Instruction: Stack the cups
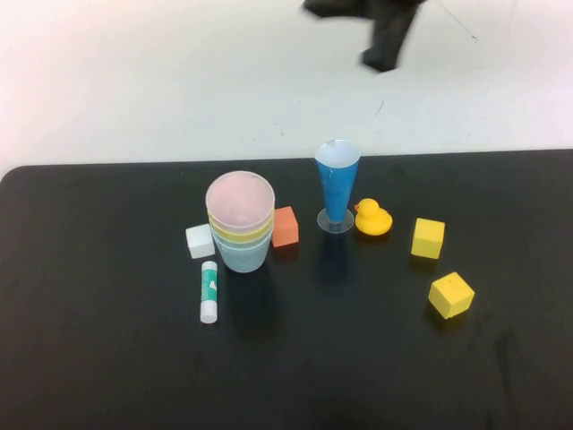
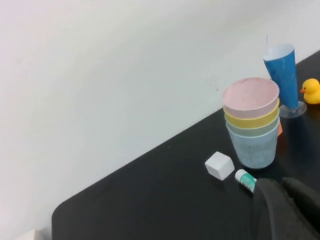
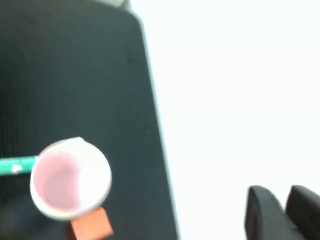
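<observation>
**Cups nested in one stack on the black bench**

Nearest the camera lay a green-and-white glue stick [image 1: 209, 291], just in front of the cups [image 1: 240, 221], which stood nested upright on the black bench [image 1: 89, 340]: the pale pink cup [image 2: 250, 98] on top, the yellow cup [image 2: 251, 120] under it, the light blue cup [image 2: 252, 146] lowest. A white cube [image 1: 200, 240] sat just left of the stack and an orange cube [image 1: 285, 226] just right. Further right stood a tall blue cone glass [image 1: 337, 184], a rubber duck [image 1: 372, 219] beside its foot, then two yellow cubes [image 1: 428, 237] [image 1: 450, 295]. The right pincer [image 1: 380, 45] hung high beyond the bench's far edge, its fingers [image 3: 262, 212] slightly apart, holding nothing. The left pincer [image 2: 287, 207] was pressed together, high up, well away from the stack.
</observation>
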`<state>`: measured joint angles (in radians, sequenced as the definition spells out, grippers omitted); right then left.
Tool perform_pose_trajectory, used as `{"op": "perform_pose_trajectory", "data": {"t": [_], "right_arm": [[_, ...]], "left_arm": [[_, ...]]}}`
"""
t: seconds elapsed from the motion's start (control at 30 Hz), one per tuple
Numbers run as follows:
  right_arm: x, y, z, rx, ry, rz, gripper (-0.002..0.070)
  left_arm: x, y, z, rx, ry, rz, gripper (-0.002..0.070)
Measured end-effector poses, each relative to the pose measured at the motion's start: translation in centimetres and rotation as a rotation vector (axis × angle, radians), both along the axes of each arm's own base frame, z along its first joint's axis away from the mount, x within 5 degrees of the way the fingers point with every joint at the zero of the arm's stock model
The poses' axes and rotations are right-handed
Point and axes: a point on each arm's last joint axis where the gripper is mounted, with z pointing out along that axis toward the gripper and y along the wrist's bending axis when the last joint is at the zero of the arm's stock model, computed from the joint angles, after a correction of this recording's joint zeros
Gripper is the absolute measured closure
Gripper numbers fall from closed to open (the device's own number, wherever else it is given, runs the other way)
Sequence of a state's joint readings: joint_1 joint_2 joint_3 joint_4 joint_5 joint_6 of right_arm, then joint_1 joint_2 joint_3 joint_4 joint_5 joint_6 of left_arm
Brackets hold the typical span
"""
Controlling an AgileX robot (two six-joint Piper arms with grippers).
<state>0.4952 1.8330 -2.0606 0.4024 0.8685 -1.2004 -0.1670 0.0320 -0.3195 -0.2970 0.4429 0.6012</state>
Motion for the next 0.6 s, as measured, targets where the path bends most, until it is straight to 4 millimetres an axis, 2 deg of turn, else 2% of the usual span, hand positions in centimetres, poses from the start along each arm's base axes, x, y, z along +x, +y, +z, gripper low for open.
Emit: {"op": "perform_pose_trajectory", "data": {"t": [0.1,0.17,0.3,0.43,0.6], "right_arm": [[-3.1,-2.3,2.4,-0.024,-0.056,-0.026,0.0649],[-5.1,-3.6,3.2,-0.025,-0.066,-0.062,0.0664],[-8.9,-6.4,3.5,-0.005,-0.039,-0.158,0.0675],[-12.9,-8.7,2.3,0.002,0.067,-0.217,0.0677],[-18.0,-11.3,-0.7,-0.054,0.236,-0.244,0.0677]], "left_arm": [[0.0,0.1,-0.7,-0.021,-0.033,0.012,0.0673],[0.3,0.1,-1.1,-0.042,-0.043,0.018,0.0673],[0.7,0.1,-2.0,-0.074,-0.057,0.029,0.0673],[0.8,0.0,-2.0,-0.091,-0.075,-0.002,0.0673],[0.7,-0.3,-1.9,-0.101,-0.083,-0.088,0.0673]]}}
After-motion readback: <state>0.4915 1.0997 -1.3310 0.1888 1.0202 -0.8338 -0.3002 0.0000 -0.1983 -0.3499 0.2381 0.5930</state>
